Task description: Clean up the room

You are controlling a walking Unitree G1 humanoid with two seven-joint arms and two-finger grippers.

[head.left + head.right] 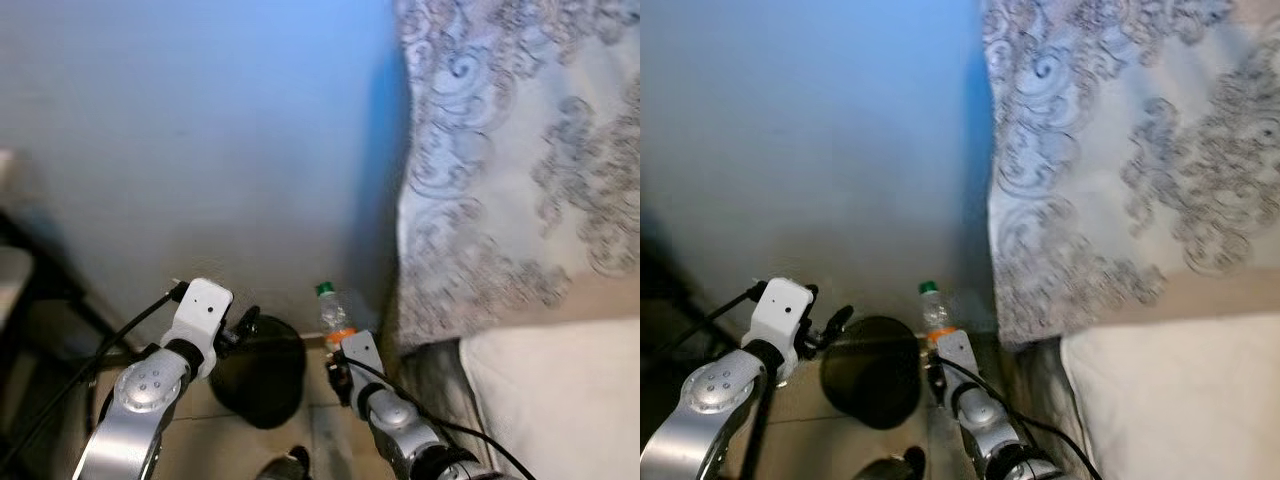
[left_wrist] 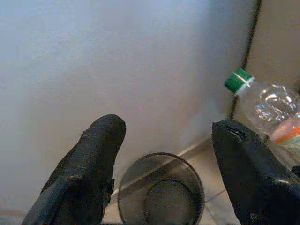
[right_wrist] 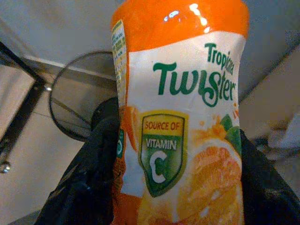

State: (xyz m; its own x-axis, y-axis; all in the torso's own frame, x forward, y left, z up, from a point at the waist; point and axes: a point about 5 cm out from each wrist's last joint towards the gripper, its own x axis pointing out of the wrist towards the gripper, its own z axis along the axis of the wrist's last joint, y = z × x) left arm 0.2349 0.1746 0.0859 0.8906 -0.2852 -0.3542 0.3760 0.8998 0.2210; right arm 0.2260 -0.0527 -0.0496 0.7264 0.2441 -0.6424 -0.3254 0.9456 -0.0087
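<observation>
Right gripper (image 3: 178, 187) clamps orange juice bottle (image 3: 180, 108); left gripper (image 2: 164, 154) wide apart above black bin (image 2: 161, 194) by wall (image 1: 200, 130).

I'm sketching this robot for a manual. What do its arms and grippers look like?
Both arms are silver metal with rounded joint housings; the left arm has a dimpled round cap and a white boxy wrist block. Thin black cables run along each arm. The left gripper and the right gripper each have two long, matte black, thick fingers with rounded tips.
</observation>
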